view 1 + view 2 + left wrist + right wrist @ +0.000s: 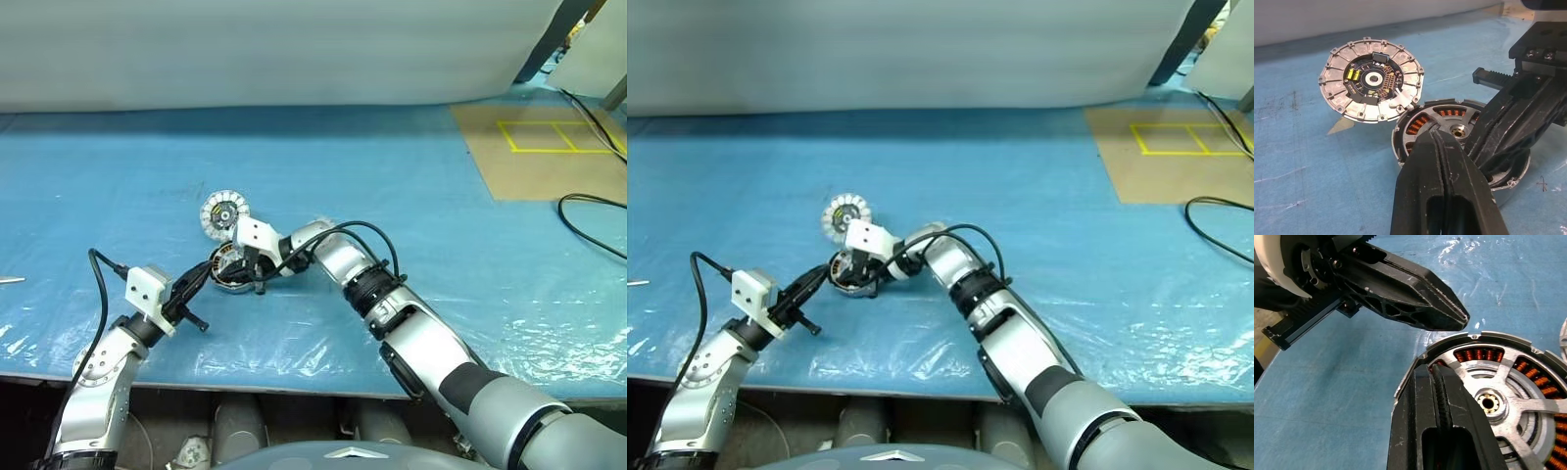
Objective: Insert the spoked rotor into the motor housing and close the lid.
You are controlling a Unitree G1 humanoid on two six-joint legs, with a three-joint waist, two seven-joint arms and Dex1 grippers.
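The motor housing (pixel 227 278) sits on the blue sheet, with copper windings (pixel 1479 354) showing inside it. The spoked rotor (pixel 1484 382) lies inside the housing, silver spokes running out from a brass hub. The lid (pixel 1371 81) lies just behind, white segmented face up, its near edge against the housing's rim. My left gripper (pixel 1435 136) is shut, level, its tips at the housing's near rim. My right gripper (pixel 1436 374) is shut too, angled down over the rim from the other side, nothing between its fingers.
A brown board with yellow tape lines (pixel 549 147) lies at the back right, and a black cable (pixel 588 220) loops beside it. A small silver object (pixel 8 281) lies at the far left edge. The table's front edge runs just below my arms.
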